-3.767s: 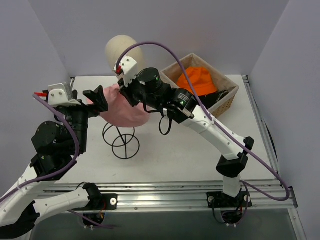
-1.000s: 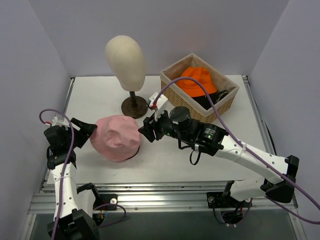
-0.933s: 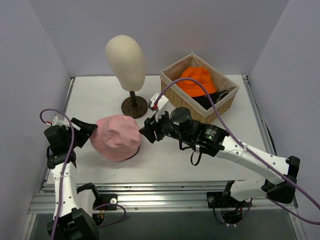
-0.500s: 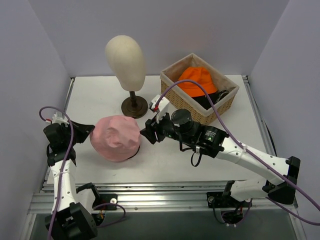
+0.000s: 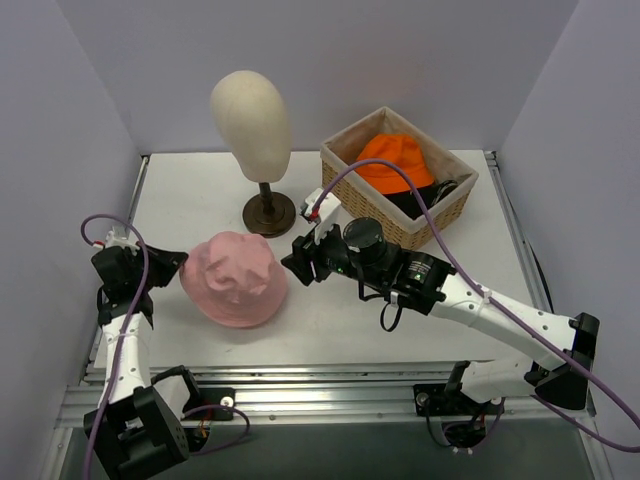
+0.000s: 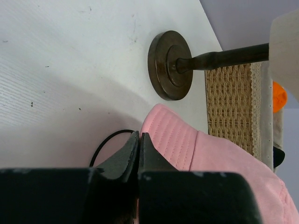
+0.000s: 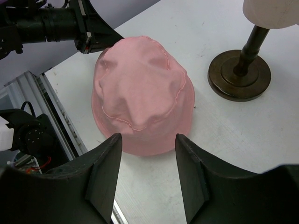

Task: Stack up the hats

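Pink bucket hat (image 5: 236,278): crown up on the black wire stand, front left, in front of the mannequin head (image 5: 250,110)
Left gripper (image 5: 176,262): fingers (image 6: 128,156) pressed together, tips at the hat's left brim edge; whether fabric is caught between them cannot be told
Right gripper (image 5: 293,262): fingers spread, holding nothing, just right of the pink hat
Orange bucket hat (image 5: 393,163): in the wicker basket (image 5: 350,180), back right, well apart from the pink one

A pale pink bucket hat (image 5: 236,278) with tone-on-tone stitched seams sits on a wire stand on the white table (image 5: 190,185) near its left edge, a bright orange hat (image 5: 392,161) and a black hat (image 5: 426,201) fill the tan woven wicker basket (image 5: 347,172) at the far right corner, and a cream mannequin head (image 5: 250,110) tops a dark brown stand (image 5: 268,213).
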Motion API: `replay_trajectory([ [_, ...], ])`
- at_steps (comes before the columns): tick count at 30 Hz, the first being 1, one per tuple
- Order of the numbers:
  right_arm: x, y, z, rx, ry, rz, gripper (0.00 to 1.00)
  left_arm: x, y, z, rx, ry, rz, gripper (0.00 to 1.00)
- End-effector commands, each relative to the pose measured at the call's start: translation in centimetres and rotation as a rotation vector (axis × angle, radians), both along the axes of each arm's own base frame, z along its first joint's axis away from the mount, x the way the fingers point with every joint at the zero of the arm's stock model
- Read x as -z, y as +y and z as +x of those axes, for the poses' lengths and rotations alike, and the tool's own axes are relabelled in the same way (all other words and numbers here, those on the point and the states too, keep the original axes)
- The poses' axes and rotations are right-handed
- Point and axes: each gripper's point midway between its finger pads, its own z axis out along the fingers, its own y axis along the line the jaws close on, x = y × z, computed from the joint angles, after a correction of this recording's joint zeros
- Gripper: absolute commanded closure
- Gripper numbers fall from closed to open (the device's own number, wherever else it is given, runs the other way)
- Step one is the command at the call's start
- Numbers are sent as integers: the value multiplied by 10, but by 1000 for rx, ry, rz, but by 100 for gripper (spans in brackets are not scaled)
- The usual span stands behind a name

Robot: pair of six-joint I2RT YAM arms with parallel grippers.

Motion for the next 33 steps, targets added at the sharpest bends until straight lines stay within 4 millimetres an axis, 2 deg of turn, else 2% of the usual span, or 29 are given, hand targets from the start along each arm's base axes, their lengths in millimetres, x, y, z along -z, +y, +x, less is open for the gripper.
replay_trajectory([
  [1,-19,0,3,5,-26,71,55,4,12,9,-34,-24,42,98],
  [13,-12,9,5,-12,-10,79,55,23,12,18,-24,-28,39,98],
  [20,-4,16,8,-14,3,62,55,29,9,21,-13,-12,45,93],
  [25,-4,16,7,-18,3,66,55,35,9,22,-22,5,64,93],
  [30,-5,15,8,-14,2,67,54,35,6,24,-9,3,74,86],
  [33,-4,15,8,-12,2,65,54,34,5,25,-8,4,71,76],
])
